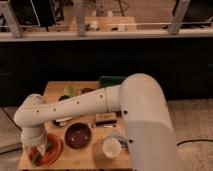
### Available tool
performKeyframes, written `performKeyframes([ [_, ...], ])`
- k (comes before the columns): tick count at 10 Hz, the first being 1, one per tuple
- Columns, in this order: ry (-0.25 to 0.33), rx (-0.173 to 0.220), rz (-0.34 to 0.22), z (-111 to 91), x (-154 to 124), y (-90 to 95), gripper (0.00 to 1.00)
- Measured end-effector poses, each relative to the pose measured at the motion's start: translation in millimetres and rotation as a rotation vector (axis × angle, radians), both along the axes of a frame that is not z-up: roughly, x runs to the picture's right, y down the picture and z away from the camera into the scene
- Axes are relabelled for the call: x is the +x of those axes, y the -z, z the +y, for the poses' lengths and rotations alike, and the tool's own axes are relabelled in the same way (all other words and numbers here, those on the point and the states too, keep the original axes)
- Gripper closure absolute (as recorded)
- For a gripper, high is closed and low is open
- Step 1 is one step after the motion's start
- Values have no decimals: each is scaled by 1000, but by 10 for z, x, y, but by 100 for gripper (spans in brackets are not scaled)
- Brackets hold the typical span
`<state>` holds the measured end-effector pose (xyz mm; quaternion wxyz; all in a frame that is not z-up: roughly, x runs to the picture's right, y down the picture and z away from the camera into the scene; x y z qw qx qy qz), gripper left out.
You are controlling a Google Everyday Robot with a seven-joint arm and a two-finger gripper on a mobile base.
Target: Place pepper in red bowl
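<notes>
My gripper (41,148) hangs from the white arm (85,105) at the table's front left corner, down over an orange-red shallow bowl (54,151). Green pieces (36,156), possibly the pepper, lie in that bowl right under the gripper; the wrist hides most of them. A darker maroon bowl (78,135) stands just to the right of it, and nothing shows inside it.
A white cup (111,148) stands at the front right of the maroon bowl. A small brown box (106,118) lies mid-table. A green object (70,91) and a dark green container (112,80) sit at the back of the wooden table (52,89). A dark counter with railing runs behind.
</notes>
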<state>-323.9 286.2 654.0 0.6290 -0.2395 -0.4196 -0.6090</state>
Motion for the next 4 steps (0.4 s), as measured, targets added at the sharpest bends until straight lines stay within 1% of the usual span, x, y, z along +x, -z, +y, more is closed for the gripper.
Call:
performKeyframes([
  [1,-2,1,1,-2,16,-6,20],
  [2,-12,16,14,-53,69,-6,20],
  [3,-20,32,27,-124,121,-2,20],
  [4,-30,58,48,-248,207,-12,20],
])
